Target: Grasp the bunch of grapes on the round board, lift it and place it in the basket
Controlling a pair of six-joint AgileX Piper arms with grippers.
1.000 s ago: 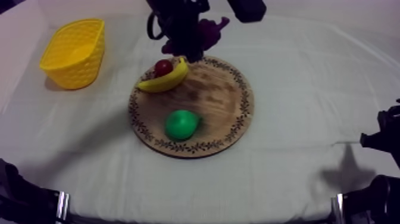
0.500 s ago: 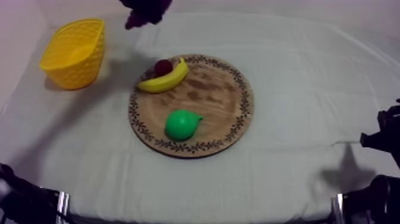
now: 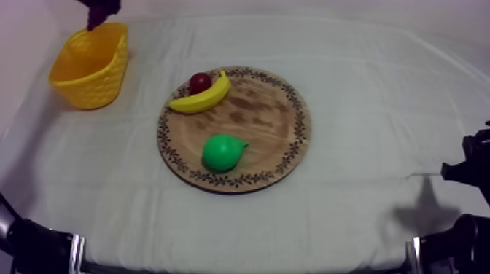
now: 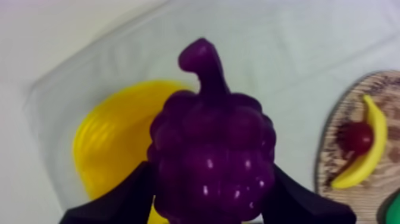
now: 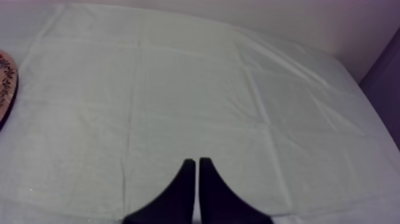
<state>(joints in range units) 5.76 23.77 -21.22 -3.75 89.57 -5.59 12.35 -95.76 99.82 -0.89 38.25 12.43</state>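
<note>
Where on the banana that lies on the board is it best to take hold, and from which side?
Probably its middle, from above, pinching across its narrow width: the banana lies flat on the wooden board, and the small red fruit sits close against its far side.

Top view: bunch of grapes [image 3: 98, 10] cut by frame edge, approx 11 o'clock from wooden board [image 3: 270, 124], just its tip showing by yellow basket [image 3: 87, 69]. Small red fruit [image 3: 200, 80] part-hidden behind banana [image 3: 204, 97]. Left wrist view: grapes hide much of basket & left gripper [image 4: 209, 199] fingertips; pear [image 4: 394, 210] a cut-off sliver.
</note>
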